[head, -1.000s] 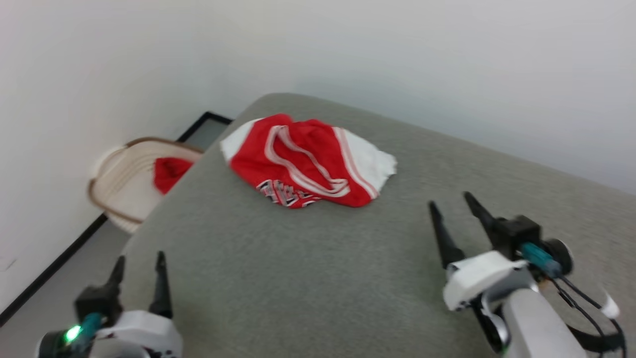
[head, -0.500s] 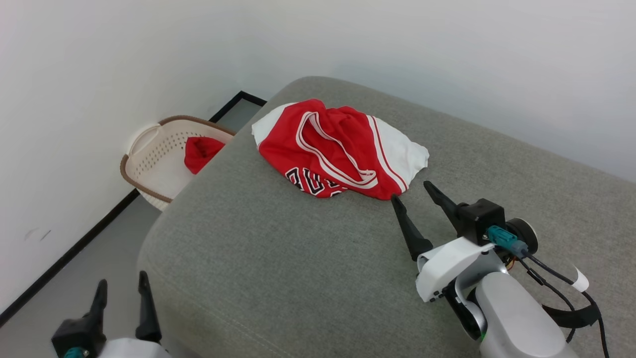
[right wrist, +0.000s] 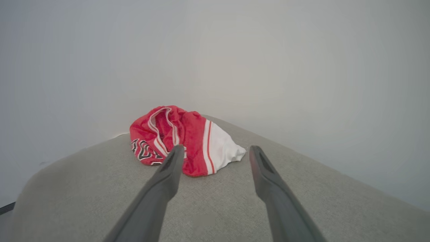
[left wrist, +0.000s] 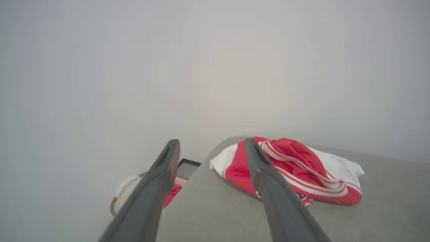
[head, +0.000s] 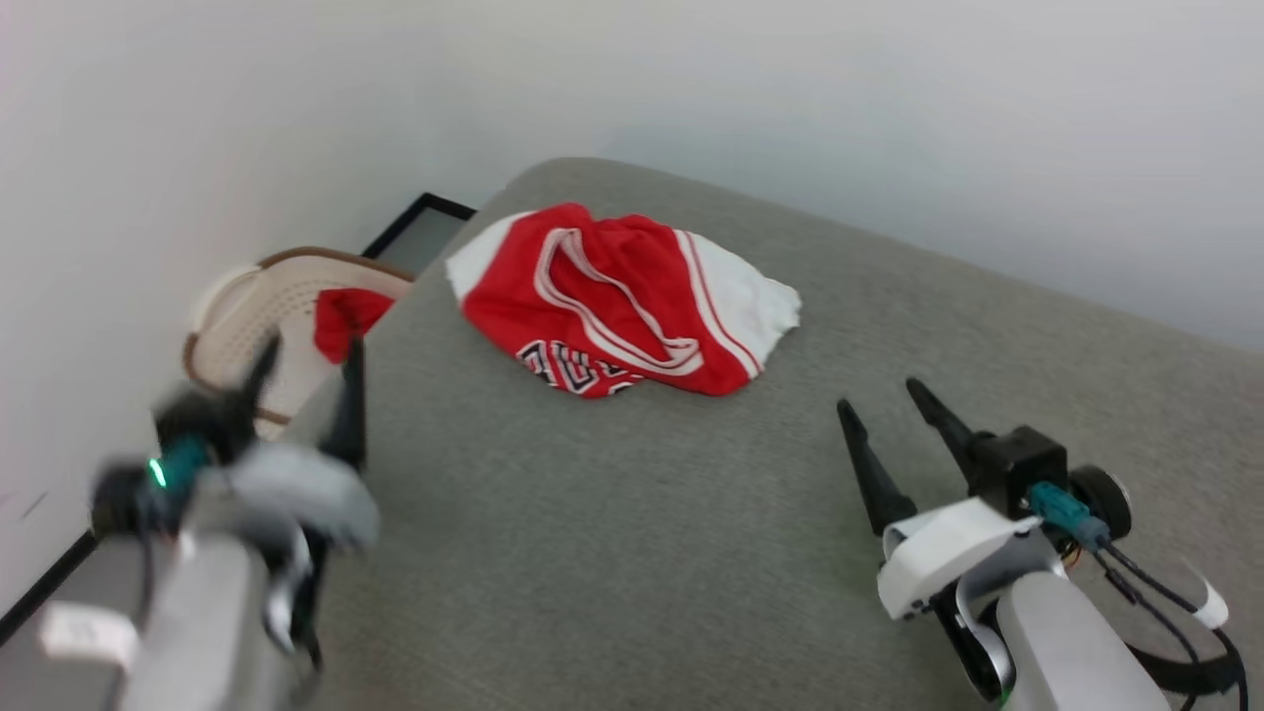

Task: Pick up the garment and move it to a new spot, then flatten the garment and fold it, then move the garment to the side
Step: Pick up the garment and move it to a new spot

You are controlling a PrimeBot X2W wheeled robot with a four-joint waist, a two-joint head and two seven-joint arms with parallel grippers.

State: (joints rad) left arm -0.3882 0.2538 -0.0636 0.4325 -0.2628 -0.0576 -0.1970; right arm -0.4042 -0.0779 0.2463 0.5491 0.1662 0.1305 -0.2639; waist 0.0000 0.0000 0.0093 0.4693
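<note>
Holds the right gripper (head: 879, 395) wide open and empty over the grey cushion (head: 592, 533), fingers aimed toward the garment (head: 612, 296) but stopping short of its near hem. Holds the left gripper (head: 310, 346) spread and empty too, blurred, at the cushion's left edge in front of the pale basket (head: 232, 331) with a red cloth (head: 346, 314) inside. Shows the garment crumpled in a red-and-white heap at the cushion's far left corner near the wall, black lettering partly visible, apart from both grippers.
</note>
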